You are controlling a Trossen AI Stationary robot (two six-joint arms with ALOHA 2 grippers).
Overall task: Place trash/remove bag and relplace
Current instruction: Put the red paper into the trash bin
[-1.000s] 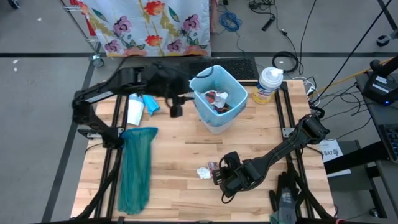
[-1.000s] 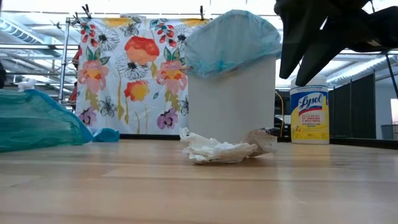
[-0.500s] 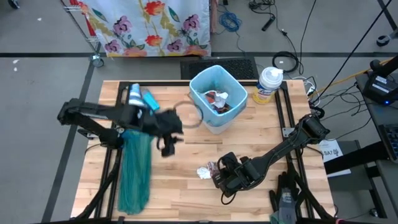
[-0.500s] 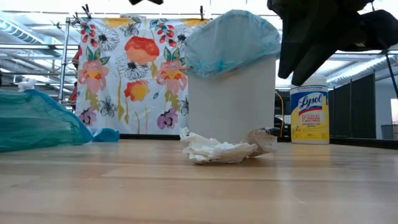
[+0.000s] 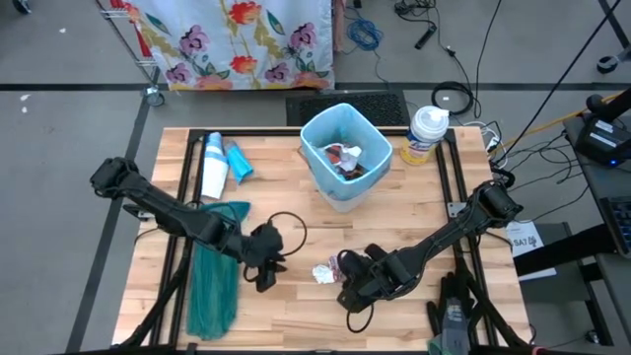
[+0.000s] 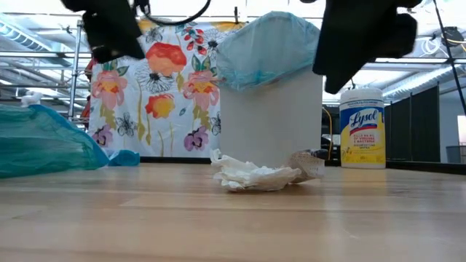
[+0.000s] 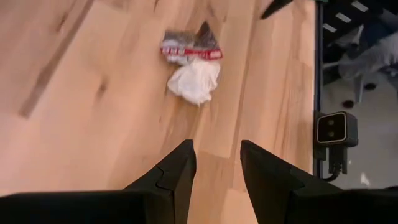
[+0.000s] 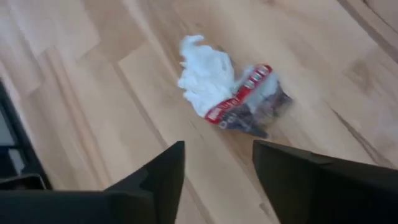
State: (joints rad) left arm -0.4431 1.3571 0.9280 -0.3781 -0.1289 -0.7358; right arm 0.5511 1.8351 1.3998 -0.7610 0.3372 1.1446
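right gripper (image 5: pixel 347 284): fingers apart, nothing in them, hanging a hand's width above the table beside the last scraps at about 5 o'clock on the board.
left gripper (image 5: pixel 266 268): also spread and empty, coming at the same pile from its other side, around 7 o'clock.
trash (image 5: pixel 326 270): a crumpled white paper wad stuck against a crinkly wrapper with a red strip, lying flat on the wood between the two grippers.
how I'd do it: honestly only one arm needs to go in. Drop the right fingers so they straddle the wad, pinch low where the paper is bunched, or the wrapper slides off.
green bag (image 5: pixel 214 276): floppy teal plastic, laid out long at 8 o'clock.
table (image 5: pixel 296 227): pale wood planks, smooth.
bin (image 5: pixel 345 155): small white tub at 12 o'clock, some trash already inside.
blue bag (image 6: pixel 271 49): thin, wrinkly, see-through liner folded over the bin's rim.
wipes tub (image 5: pixel 427 134): round, yellow label, at 1 o'clock.
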